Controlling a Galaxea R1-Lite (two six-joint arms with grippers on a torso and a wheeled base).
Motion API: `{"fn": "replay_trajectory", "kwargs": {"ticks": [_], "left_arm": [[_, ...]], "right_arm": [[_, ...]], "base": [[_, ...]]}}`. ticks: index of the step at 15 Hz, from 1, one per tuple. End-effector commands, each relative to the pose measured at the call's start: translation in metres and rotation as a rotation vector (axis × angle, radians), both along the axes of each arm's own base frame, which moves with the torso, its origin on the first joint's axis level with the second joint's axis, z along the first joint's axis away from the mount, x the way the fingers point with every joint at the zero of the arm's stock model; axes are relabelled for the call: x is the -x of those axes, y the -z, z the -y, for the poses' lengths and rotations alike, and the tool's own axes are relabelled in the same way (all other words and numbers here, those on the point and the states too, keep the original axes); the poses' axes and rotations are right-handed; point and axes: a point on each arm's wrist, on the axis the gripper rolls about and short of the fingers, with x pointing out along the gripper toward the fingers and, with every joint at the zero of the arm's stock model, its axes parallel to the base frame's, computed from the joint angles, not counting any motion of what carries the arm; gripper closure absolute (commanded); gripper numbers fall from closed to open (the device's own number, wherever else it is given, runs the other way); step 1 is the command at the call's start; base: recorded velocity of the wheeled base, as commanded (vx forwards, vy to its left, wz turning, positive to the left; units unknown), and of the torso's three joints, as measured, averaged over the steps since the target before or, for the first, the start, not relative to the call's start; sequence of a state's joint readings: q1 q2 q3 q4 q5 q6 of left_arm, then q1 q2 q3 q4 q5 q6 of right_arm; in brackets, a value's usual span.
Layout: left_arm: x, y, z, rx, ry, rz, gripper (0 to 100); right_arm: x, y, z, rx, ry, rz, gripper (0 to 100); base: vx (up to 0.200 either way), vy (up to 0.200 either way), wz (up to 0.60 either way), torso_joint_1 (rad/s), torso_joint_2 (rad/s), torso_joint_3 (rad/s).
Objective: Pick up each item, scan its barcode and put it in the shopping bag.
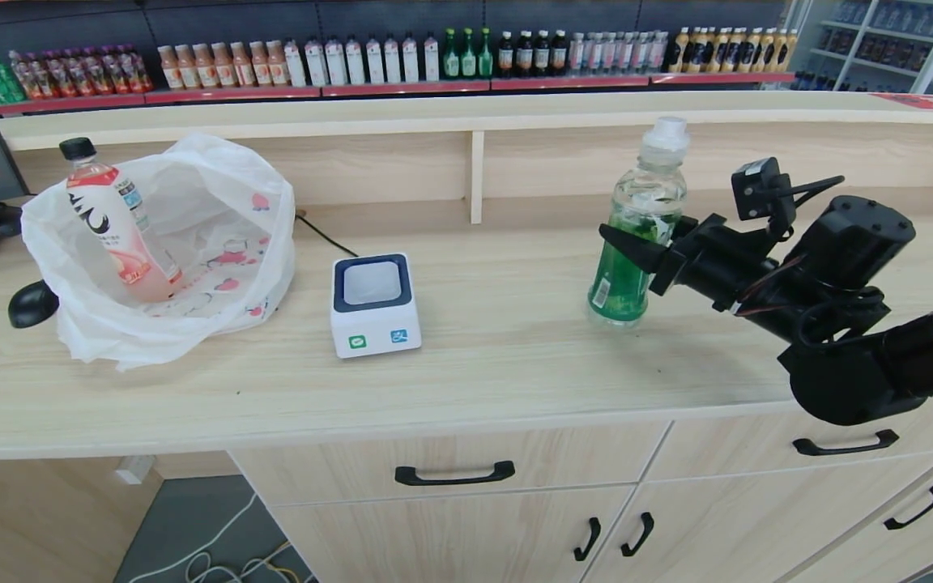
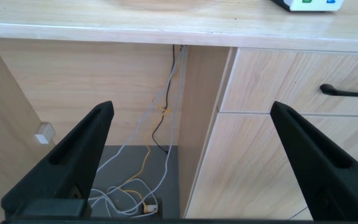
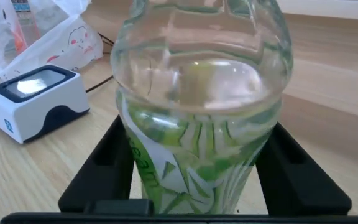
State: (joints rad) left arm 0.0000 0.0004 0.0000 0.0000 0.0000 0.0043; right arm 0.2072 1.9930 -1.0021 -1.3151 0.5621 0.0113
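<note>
Light wood counter (image 1: 515, 372), black-handled drawers (image 1: 329, 471), drink shelves (image 1: 402, 86) behind, grey floor (image 1: 179, 526)

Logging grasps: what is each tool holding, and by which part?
The right tool grips the green bottle at mid-body, on the label's upper part; its base rests on the counter. The left tool is open, holding nothing.
</note>
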Motion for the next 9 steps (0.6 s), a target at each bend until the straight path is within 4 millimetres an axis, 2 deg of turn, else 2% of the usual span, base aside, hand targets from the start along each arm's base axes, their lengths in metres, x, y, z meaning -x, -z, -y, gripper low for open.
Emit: {"fn": "replay_trajectory", "kwargs": {"ticks": [1, 7, 9], "left_arm": [[0.0, 0.0, 0.0, 0.0, 0.0, 0.0, 0], [0.0, 0.0, 0.0, 0.0, 0.0, 0.0, 0], [0.0, 0.0, 0.0, 0.0, 0.0, 0.0, 0]], "right_arm": [[0.002, -0.003, 0.0, -0.002, -0.002, 0.006, 100], [0.007, -0.009, 0.001, -0.003, -0.027, 0.017, 100], [0.012, -0.017, 0.001, -0.023, -0.037, 0.022, 100]], "base": [[0.0, 0.0, 0.0, 0.0, 0.0, 0.0], [0.0, 0.0, 0.0, 0.0, 0.0, 0.0], [0.0, 0.0, 0.0, 0.0, 0.0, 0.0]]}}
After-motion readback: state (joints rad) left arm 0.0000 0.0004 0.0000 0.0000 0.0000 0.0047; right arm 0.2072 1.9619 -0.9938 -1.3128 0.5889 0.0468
